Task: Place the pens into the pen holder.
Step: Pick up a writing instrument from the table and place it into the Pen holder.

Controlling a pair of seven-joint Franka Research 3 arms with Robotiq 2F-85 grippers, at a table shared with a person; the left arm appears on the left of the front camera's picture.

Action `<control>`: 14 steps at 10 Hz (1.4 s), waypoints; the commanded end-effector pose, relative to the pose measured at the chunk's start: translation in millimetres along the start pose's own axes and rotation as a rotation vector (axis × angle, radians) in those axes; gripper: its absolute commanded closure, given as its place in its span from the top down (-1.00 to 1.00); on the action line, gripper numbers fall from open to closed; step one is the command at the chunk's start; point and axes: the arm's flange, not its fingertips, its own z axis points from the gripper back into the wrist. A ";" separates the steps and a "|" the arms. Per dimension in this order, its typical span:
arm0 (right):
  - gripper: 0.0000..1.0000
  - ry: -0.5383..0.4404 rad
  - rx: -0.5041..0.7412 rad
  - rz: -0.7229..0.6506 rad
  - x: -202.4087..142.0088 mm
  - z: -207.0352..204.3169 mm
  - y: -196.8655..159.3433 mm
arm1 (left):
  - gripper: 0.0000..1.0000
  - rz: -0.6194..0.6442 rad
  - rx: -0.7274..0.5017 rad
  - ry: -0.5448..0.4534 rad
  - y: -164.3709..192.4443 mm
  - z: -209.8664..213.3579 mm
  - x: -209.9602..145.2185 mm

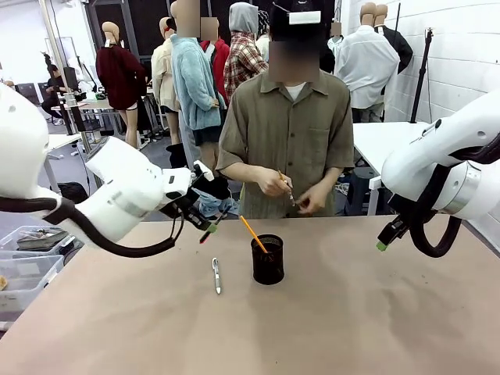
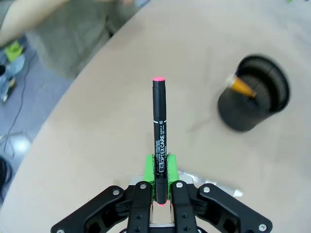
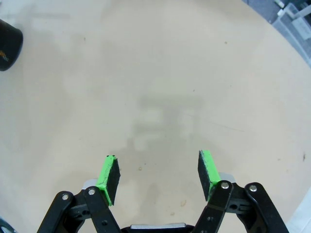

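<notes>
Looks like one down, two to go: the orange-yellow pen (image 1: 254, 233) is already leaning inside the pen holder (image 1: 268, 269), which stands around the middle of the worktop (image 1: 375, 312). The left gripper (image 2: 160, 166) has its fingers pinched on the tail end of the red and black pen (image 2: 160, 121). It's holding it up off the worktop and off to the side of the holder, not over it yet, so I'd call that one mid-carry. The silver-white pen (image 1: 216, 275) lies flat on the worktop near the holder, on the robot's left of it, nothing touching it. The right gripper (image 3: 159, 172) hovers over bare worktop with its fingers spread wide and nothing between them, well apart from the holder. The person (image 1: 289, 133) on the far side has something small in both hands, can't tell what.
</notes>
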 end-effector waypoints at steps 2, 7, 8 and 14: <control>0.62 -0.022 0.009 0.006 -5.0 -2.7 -1.5 | -1.00 -0.050 -0.155 -0.093 20.6 -7.7 -51.6; 0.62 -0.022 0.009 0.006 -5.0 -2.7 -1.5 | -1.00 -0.138 -0.081 -0.398 4.7 119.4 -205.7; 0.62 -0.022 0.009 0.006 -5.0 -2.7 -1.5 | -1.00 -0.105 -0.044 -0.466 1.1 140.0 -245.6; 0.62 -0.022 0.009 0.006 -5.0 -2.7 -1.5 | -1.00 -0.124 -0.009 -0.782 -3.3 145.5 -292.9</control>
